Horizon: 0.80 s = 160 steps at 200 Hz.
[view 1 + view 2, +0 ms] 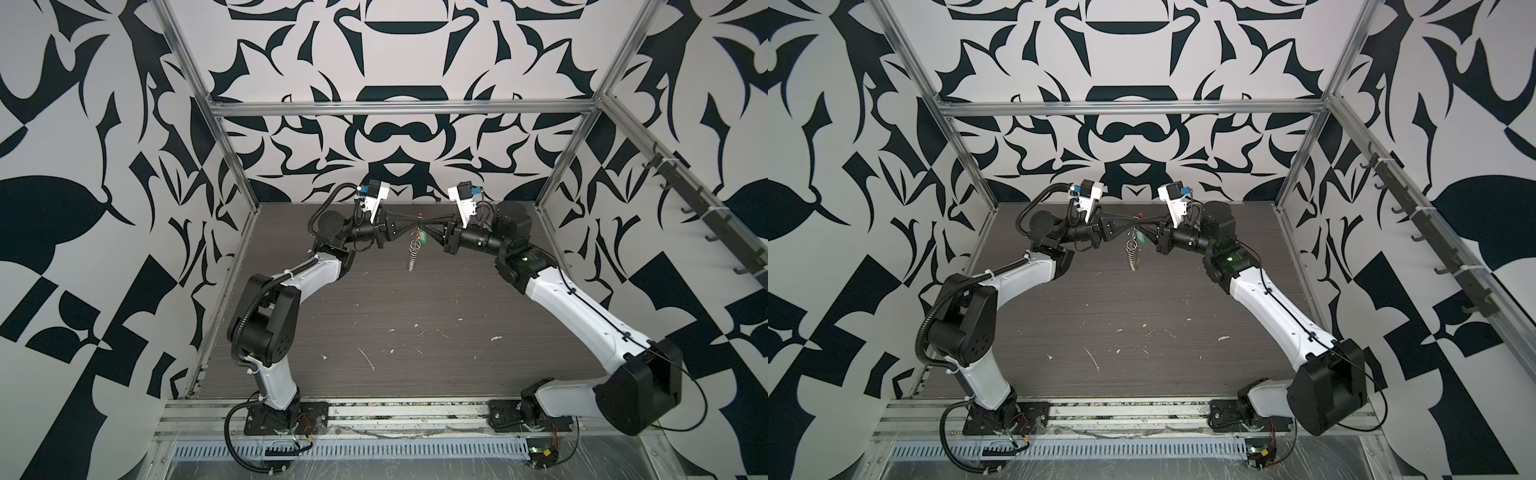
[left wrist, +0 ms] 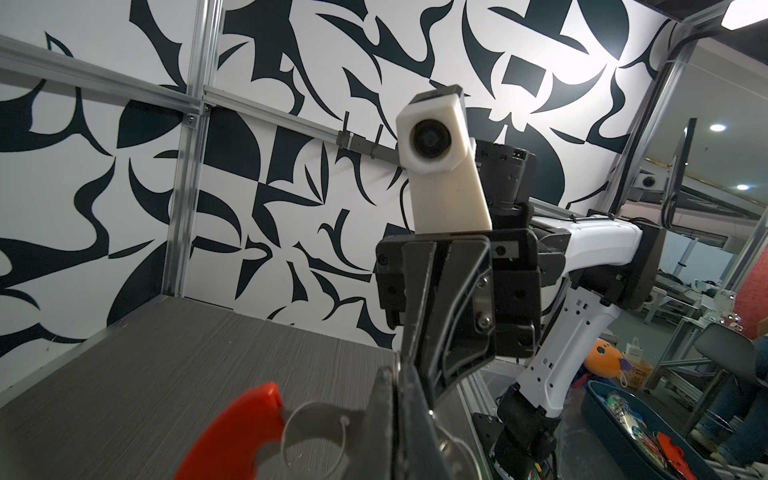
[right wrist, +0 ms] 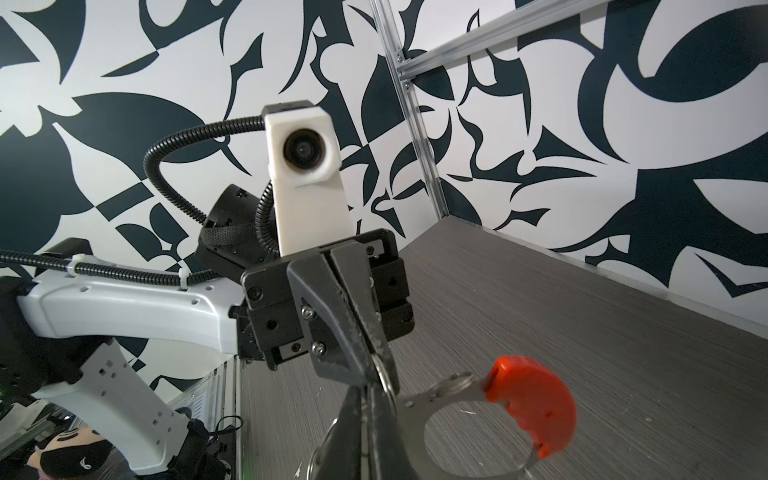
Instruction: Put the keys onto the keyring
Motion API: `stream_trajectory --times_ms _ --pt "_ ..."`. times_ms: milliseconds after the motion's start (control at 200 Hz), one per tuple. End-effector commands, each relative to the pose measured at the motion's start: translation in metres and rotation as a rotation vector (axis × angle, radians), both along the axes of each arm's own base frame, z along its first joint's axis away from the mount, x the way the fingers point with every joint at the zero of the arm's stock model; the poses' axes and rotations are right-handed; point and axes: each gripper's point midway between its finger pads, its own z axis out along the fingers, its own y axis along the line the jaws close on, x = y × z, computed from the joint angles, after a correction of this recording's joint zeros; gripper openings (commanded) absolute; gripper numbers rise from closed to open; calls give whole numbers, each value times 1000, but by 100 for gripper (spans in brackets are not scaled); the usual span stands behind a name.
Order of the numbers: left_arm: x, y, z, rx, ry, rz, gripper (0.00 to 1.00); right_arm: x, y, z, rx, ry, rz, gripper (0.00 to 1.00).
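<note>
The left arm (image 1: 303,272) and right arm (image 1: 582,307) had glossy white link shells set between bulky matte-black joint housings. A ribbed black conduit (image 3: 124,272) ran along the left arm, fastened with white zip ties (image 3: 77,264). Each wrist bore a cream, boxy camera housing (image 2: 440,174) with a round dark lens. The dark, tapered fingers (image 2: 457,299) carried small silver screws (image 2: 484,322). A green light (image 1: 524,258) glowed on the right arm's black elbow. Flat black base plates (image 1: 316,411) sat under both arms.

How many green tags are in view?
1: the green tag hangs beside the dangling keyring, under where the left end effector and right end effector meet. Others may be hidden.
</note>
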Motion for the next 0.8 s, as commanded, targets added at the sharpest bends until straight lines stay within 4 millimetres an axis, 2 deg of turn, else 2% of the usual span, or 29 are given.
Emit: stream_trajectory --times_ms 0,160,465,645,795 --pt "-9 -1 17 -34 -72 -23 0 -2 0 31 50 -75 19 8" --pt "-9 -1 17 -32 -70 -30 0 -1 0 33 57 -75 17 0" --pt "-9 -2 16 -29 -61 -40 0 -3 -5 35 61 -83 6 0" --pt "-9 -2 16 -30 -65 -38 0 1 -20 37 73 -83 -43 0" --pt "-7 -3 16 -29 -63 -39 0 0 -23 37 80 -77 -37 0"
